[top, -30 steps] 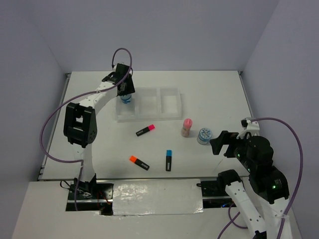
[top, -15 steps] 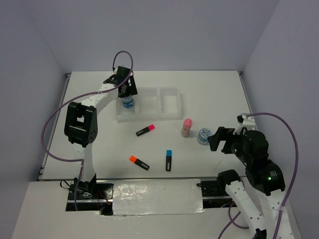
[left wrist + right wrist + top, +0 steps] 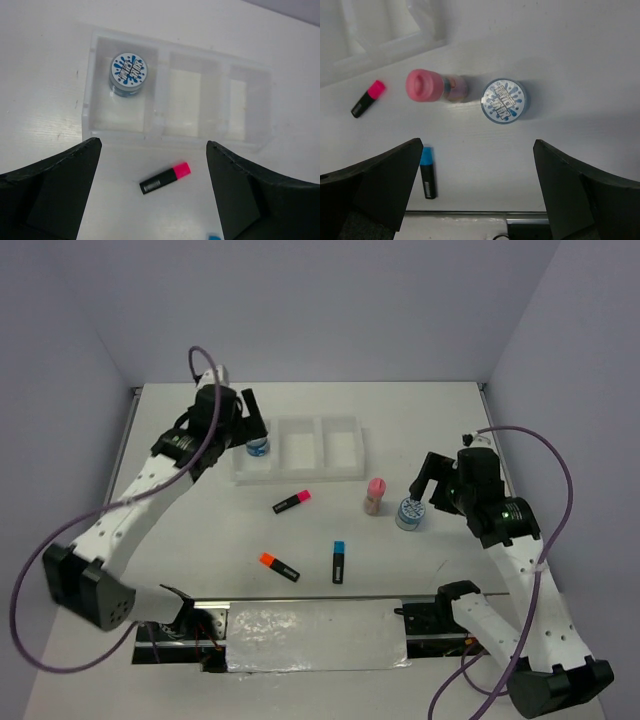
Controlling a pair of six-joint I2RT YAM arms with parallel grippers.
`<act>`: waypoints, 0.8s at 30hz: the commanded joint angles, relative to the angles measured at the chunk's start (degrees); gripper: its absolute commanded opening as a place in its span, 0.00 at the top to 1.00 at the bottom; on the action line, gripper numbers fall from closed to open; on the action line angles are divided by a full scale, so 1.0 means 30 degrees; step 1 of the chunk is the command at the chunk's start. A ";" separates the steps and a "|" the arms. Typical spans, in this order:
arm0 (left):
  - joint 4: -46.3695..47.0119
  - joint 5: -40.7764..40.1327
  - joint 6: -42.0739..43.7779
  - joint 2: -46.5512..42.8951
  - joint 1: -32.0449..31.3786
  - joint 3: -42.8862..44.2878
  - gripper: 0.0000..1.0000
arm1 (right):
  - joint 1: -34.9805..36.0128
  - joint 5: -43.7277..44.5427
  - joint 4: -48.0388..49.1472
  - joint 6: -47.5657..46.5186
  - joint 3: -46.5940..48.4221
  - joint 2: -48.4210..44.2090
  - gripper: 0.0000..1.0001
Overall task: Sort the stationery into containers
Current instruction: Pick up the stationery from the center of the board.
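While one disc [image 3: 128,73] lies in the tray's [image 3: 87,110] left compartment, left pincer [image 3: 152,145] and right pincer [image 3: 477,144] gape wide, empty. Second disc [image 3: 504,100]: bench [image 3: 570,50], beside cylinder [image 3: 432,86].

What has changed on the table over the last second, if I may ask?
The left gripper let go of a disc in the left compartment of the tray and drew back, open. The right gripper, open, advanced over the second disc. The tray, pink marker, orange marker, blue marker and cylinder stayed put.
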 commanded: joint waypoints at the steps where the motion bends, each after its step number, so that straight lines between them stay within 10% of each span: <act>1: -0.1011 0.0113 -0.0500 -0.3998 -0.0241 -0.2524 0.01 | -0.0160 0.0340 0.1742 0.2319 0.0521 -0.0451 0.00; 9: -0.2388 0.2778 0.1954 -1.1360 -0.0418 -0.6284 0.00 | -0.0130 0.2593 0.5551 0.5486 -0.6066 -0.1796 0.00; 24: -0.1569 0.4920 0.4246 -1.1778 -0.0008 -0.9244 0.00 | -0.0130 0.1863 0.9098 0.1123 -0.7334 0.2391 0.00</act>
